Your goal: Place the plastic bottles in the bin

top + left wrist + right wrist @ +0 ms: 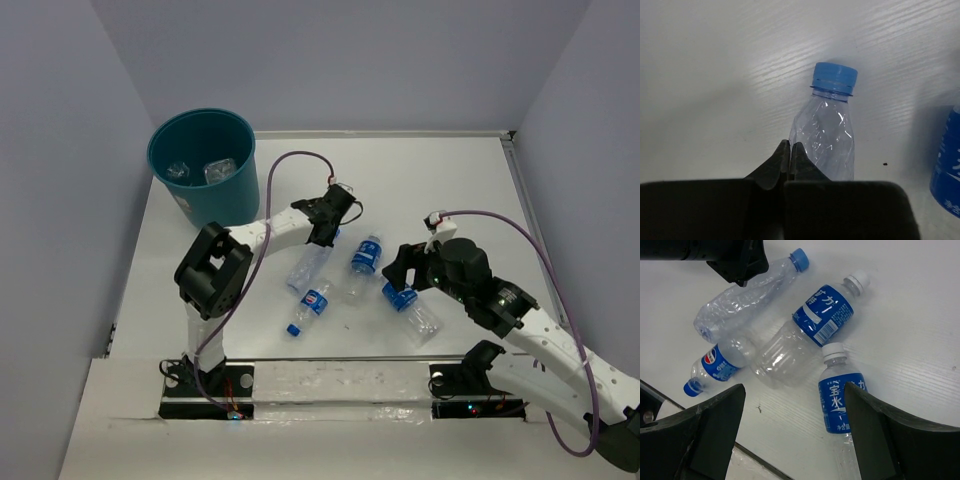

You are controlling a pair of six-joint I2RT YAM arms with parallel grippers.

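Note:
The teal bin [205, 200] stands at the back left with clear bottles [215, 170] inside. Several plastic bottles lie mid-table: a crumpled blue-capped one [308, 265] [827, 140] [735, 305], a small Pepsi one [312, 303] [715, 365], a larger blue-labelled one [365, 258] [805, 335] and a white-capped one [412, 310] [840, 395]. My left gripper [326, 236] [791, 145] is shut, tips meeting at the crumpled bottle's left edge; no plastic shows between them. My right gripper [400, 282] [792, 390] hangs open above the white-capped bottle.
Grey walls close the table on the left, back and right. The table's front edge [715, 432] with the arm bases runs just in front of the bottles. Purple cables [290, 158] loop over each arm.

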